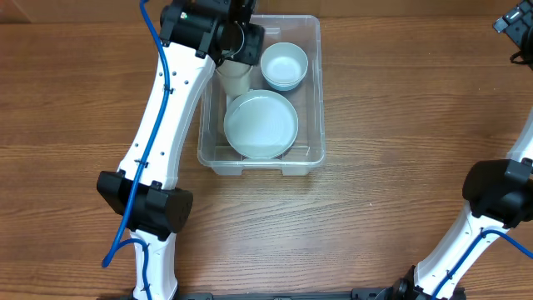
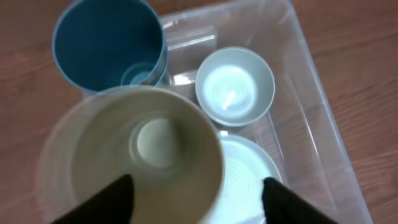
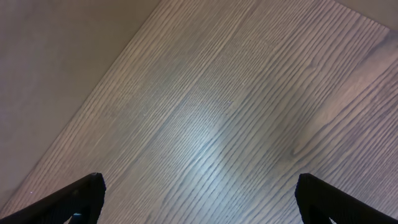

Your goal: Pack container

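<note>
The clear container (image 1: 315, 92) stands at the table's top middle; its wall also shows in the left wrist view (image 2: 311, 93). Inside lie a white plate (image 1: 261, 125) (image 2: 252, 171), a white bowl (image 1: 285, 65) (image 2: 235, 86), a beige cup (image 1: 236, 77) (image 2: 143, 143) and a blue cup (image 2: 109, 46), which my left arm hides in the overhead view. My left gripper (image 2: 198, 182) is open over the beige cup, one finger above its mouth and the other outside over the plate. My right gripper (image 3: 199, 180) is open and empty above bare wood, at the far top right (image 1: 515, 25).
Both cups stand upright, the beige one in front of the blue one at the container's back left corner. The wooden table (image 1: 400, 167) surrounds the container. The left arm's base (image 1: 146, 204) sits at the front left and the right arm's (image 1: 500, 192) at the front right.
</note>
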`<state>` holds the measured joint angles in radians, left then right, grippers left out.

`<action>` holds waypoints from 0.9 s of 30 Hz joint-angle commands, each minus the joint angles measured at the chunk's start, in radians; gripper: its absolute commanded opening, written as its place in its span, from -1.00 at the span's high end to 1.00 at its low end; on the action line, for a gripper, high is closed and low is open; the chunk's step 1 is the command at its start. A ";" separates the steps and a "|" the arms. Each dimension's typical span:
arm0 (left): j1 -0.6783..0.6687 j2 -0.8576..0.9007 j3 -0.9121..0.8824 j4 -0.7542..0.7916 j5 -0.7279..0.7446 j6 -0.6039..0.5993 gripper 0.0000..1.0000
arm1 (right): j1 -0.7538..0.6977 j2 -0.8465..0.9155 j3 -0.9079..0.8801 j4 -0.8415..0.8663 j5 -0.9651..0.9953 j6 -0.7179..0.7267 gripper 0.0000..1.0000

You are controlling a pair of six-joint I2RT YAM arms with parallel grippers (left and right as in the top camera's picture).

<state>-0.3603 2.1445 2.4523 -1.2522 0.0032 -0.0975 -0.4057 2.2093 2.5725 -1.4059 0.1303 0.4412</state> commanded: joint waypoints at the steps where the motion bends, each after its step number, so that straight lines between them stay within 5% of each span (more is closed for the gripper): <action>1: -0.005 -0.001 0.004 0.043 -0.016 0.010 -0.38 | 0.000 -0.021 0.019 0.005 0.004 0.005 -1.00; 10: 0.061 -0.089 0.006 0.063 -0.217 -0.023 -0.62 | 0.000 -0.021 0.019 0.005 0.004 0.004 -1.00; 13: 0.174 -0.159 0.006 -0.006 -0.215 -0.078 -1.00 | 0.000 -0.021 0.019 0.005 0.004 0.004 -1.00; 19: 0.404 -0.185 0.006 -0.111 -0.194 -0.182 -1.00 | 0.000 -0.021 0.019 0.005 0.004 0.004 -1.00; 27: 0.432 -0.185 0.006 -0.110 -0.143 -0.195 -1.00 | 0.000 -0.021 0.019 0.005 0.004 0.004 -1.00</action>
<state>0.0719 1.9678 2.4538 -1.3624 -0.1574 -0.2680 -0.4057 2.2093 2.5725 -1.4059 0.1303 0.4408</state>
